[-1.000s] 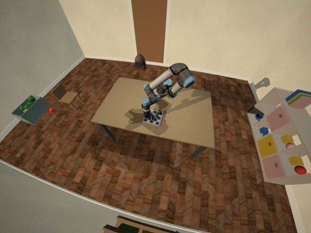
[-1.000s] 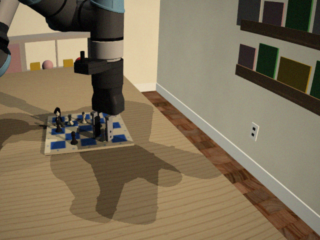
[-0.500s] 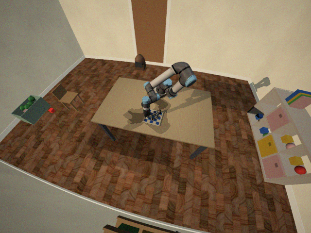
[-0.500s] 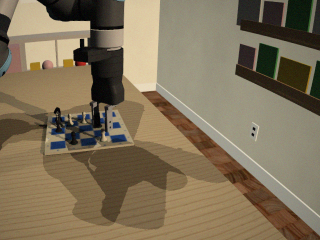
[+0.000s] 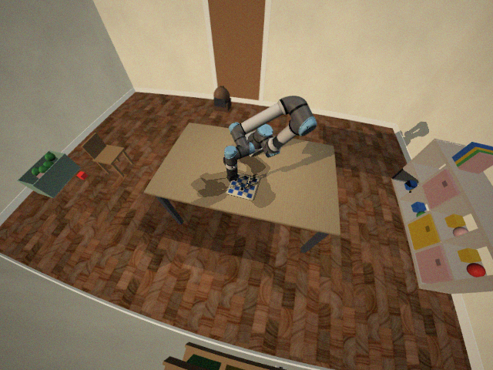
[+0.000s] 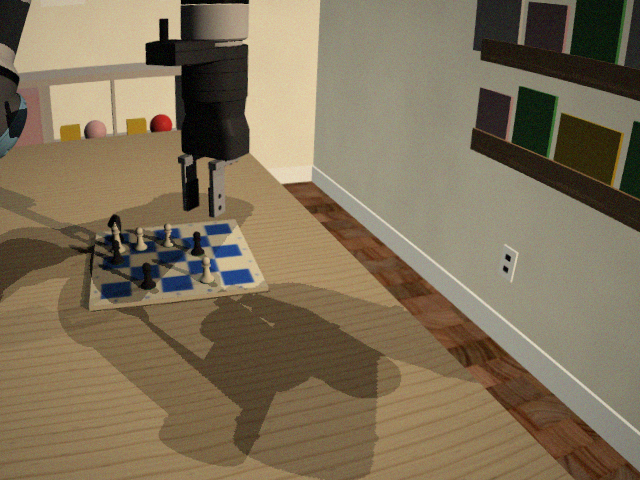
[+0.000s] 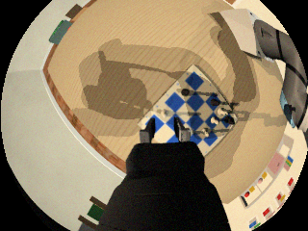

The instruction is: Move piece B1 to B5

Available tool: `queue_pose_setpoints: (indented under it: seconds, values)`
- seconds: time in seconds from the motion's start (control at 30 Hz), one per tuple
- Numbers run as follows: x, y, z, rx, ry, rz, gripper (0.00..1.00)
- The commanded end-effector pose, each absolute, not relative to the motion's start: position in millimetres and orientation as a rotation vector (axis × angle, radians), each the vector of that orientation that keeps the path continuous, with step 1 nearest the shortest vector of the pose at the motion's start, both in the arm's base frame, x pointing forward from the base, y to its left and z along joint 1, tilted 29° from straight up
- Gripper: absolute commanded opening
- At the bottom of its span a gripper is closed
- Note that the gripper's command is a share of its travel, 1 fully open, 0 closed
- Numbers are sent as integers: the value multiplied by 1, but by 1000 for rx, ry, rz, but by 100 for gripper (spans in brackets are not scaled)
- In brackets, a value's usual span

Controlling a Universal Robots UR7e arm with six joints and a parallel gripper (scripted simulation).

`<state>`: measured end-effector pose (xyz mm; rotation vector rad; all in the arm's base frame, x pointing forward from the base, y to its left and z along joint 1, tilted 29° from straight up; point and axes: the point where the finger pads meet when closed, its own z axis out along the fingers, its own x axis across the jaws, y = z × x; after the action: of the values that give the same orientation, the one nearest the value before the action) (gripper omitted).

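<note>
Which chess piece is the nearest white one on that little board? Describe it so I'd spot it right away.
Start at the wooden table and find the small blue-and-cream chessboard below the raised, empty black hand. In the row nearest the exterior camera stand two pieces, a black pawn and a white pawn. Yours is the white one, on the right.

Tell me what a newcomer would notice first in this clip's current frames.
The black gripper hangs open and empty above the near side of a small blue-and-white chessboard, which carries a handful of black and white pieces. The board sits near the middle of a large wooden table, under the bent grey-and-blue arm and its broad shadow. To the side, a shelf unit with coloured boxes and balls catches the eye.
</note>
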<state>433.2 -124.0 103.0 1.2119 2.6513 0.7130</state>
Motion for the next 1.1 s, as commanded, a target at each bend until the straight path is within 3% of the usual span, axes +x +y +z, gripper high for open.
queue_pose_setpoints:
  seconds: [0.0, 0.03, 0.07, 1.07]
  values:
    - [431, -126, 108, 1212, 2653, 716, 68]
    - [431, -126, 108, 1212, 2653, 716, 68]
    - [431, -126, 108, 1212, 2653, 716, 100]
    - [427, -130, 118, 1212, 2653, 716, 100]
